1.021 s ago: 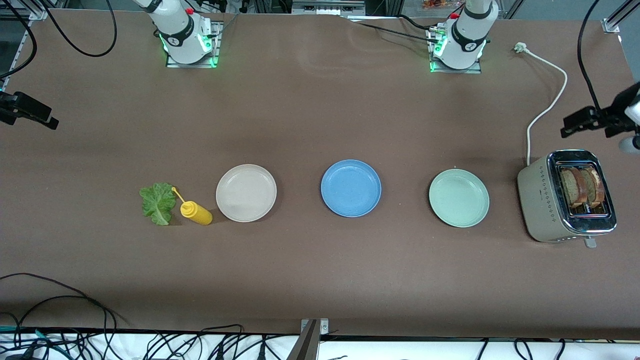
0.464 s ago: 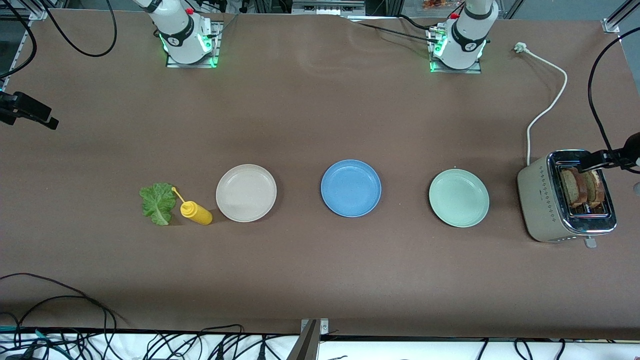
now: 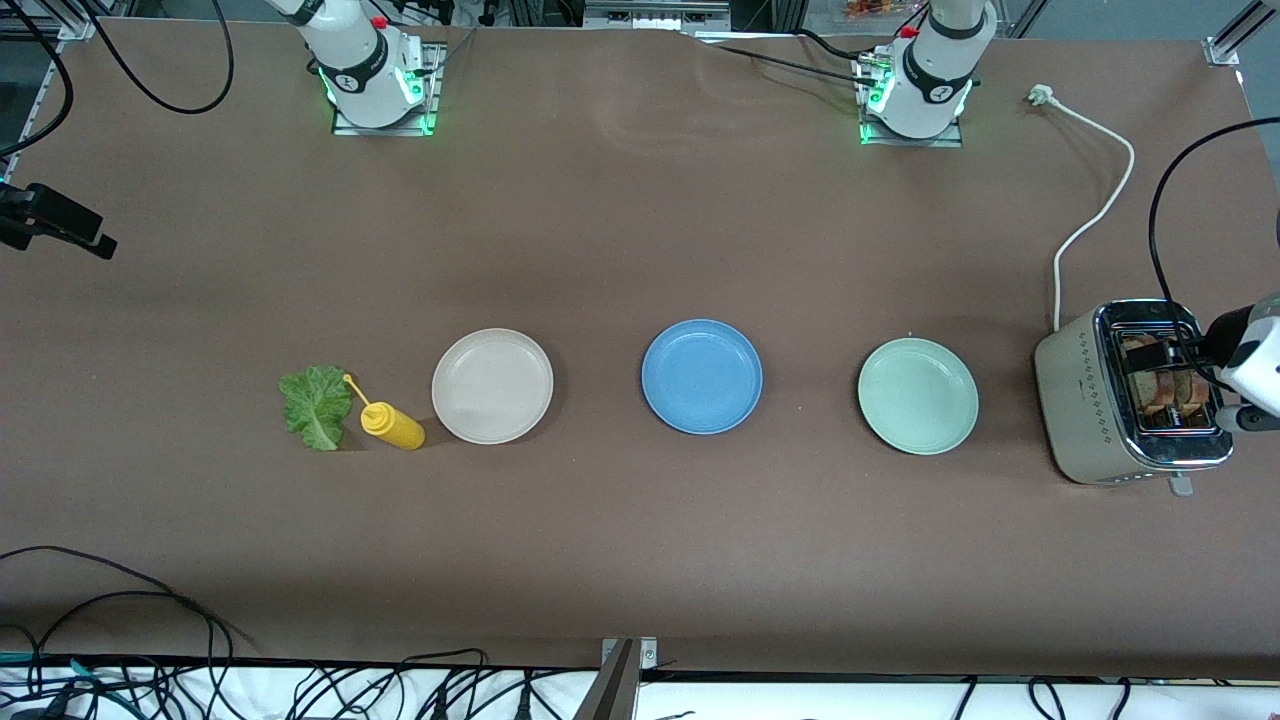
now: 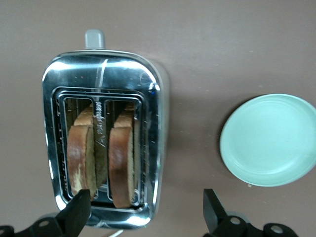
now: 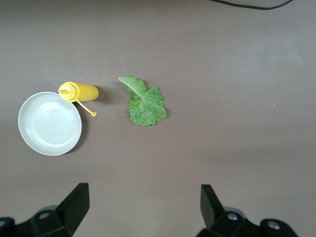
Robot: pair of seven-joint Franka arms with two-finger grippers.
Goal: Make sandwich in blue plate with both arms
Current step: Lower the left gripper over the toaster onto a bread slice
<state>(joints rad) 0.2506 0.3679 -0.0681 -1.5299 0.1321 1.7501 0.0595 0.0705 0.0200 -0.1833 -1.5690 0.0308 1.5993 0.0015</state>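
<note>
Left gripper (image 4: 143,215) open, hovering over toaster (image 3: 1085,400); two bread slices (image 4: 106,155) upright in slots below its fingers. Right gripper (image 5: 143,210) open above bare table near lettuce leaf (image 5: 144,102). Blue plate (image 3: 702,376) well apart from both, unloaded.

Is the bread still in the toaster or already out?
In. Both slices stand upright in the toaster's slots, tops showing above the rim. The open left gripper hovers over them, touching nothing.
</note>
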